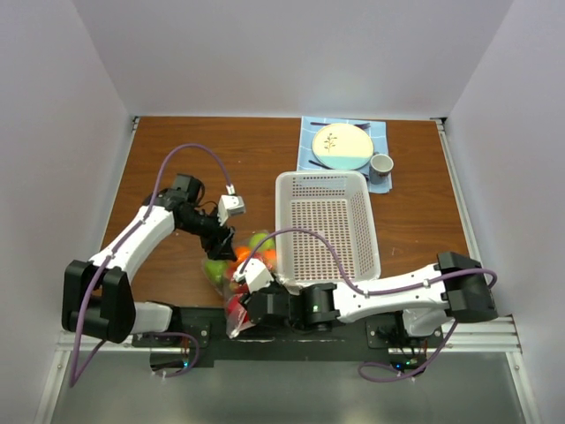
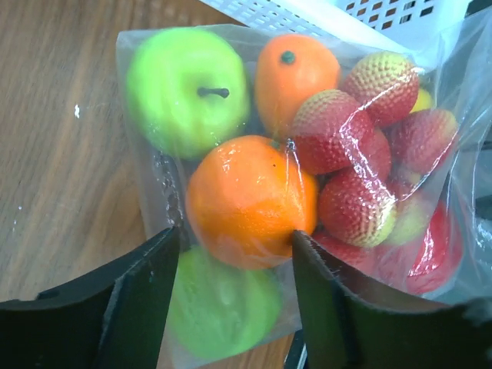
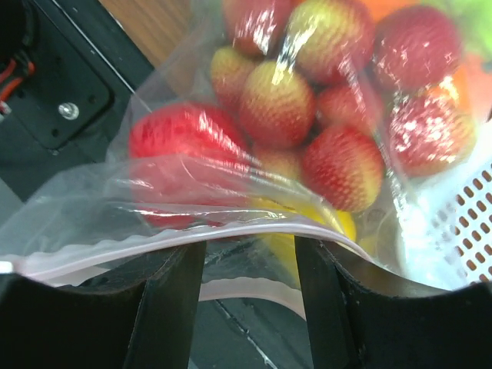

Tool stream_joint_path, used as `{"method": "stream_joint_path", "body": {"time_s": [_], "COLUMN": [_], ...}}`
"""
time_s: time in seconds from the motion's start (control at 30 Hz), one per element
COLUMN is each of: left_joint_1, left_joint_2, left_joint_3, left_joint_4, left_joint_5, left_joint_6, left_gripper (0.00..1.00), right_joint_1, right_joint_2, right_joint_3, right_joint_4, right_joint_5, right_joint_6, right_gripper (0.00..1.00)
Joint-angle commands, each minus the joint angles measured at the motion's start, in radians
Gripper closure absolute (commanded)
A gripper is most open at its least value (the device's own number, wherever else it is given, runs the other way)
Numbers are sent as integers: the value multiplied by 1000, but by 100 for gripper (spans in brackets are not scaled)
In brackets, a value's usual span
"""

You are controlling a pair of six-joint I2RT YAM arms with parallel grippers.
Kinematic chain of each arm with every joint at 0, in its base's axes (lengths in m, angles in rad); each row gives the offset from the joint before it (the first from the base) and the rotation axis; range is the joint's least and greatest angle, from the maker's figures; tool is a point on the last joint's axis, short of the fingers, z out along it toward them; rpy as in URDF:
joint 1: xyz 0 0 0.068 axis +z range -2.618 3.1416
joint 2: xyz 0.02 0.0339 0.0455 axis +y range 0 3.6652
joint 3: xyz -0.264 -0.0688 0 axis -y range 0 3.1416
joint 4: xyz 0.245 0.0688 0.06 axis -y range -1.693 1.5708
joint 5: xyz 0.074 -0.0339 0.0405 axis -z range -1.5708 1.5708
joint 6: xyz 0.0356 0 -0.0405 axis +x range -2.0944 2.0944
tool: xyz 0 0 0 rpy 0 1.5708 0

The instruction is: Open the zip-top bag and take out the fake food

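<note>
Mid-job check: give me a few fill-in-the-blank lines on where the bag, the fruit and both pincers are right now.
1. The fake food is ___ the zip-top bag.
2. In the left wrist view, the fruit between the left pincer's fingers is an ___.
3. At the right pincer, the bag's ___ strip crosses between the fingers.
4. The plate rests on a ___ cloth.
Missing words: inside; orange; zip; blue.

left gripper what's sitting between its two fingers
The left wrist view shows the zip-top bag there, with an orange and a green fruit inside it, between the fingers of the left gripper.
</note>
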Motion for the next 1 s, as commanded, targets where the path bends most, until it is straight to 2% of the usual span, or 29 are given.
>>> {"method": "stream_joint_path", "body": {"time_s": [0.0,0.07,0.13,0.17,0.2,0.33,0.43,0.53,0.77,0.87,0.93,0.97], "left_joint_1": [-1,7,37,53,74,351,503,583,576,568,568,568], "left_joint_2": [7,-5,-16,-19,-22,5,73,102,84,84,82,80], "left_joint_3": [-10,3,10,13,18,35,73,108,119,124,119,116], "left_joint_4": [35,26,22,21,21,18,-48,-103,-168,-174,-171,-168], "left_joint_5": [-115,-153,-189,-204,-221,-253,-253,-241,-164,-170,-193,-203], "left_joint_6": [43,59,77,88,102,245,347,399,421,416,427,428], "left_gripper": [43,58,73,92,100,100,100,100,100,100,100,100], "right_joint_1": [16,16,16,16,16,11,-4,-27,-87,-92,-93,-96], "right_joint_2": [38,56,70,88,94,133,162,174,205,199,168,132], "right_joint_3": [42,48,65,71,86,116,134,120,137,192,200,196], "right_joint_4": [2,3,-3,-11,-12,8,17,49,175,169,166,169], "right_joint_5": [72,91,115,128,134,158,146,119,62,82,100,106], "right_joint_6": [35,32,29,28,25,-14,-21,-35,-161,-217,-238,-248], "right_gripper": [45,45,39,37,33,24,22,21,21,22,28,39]}}
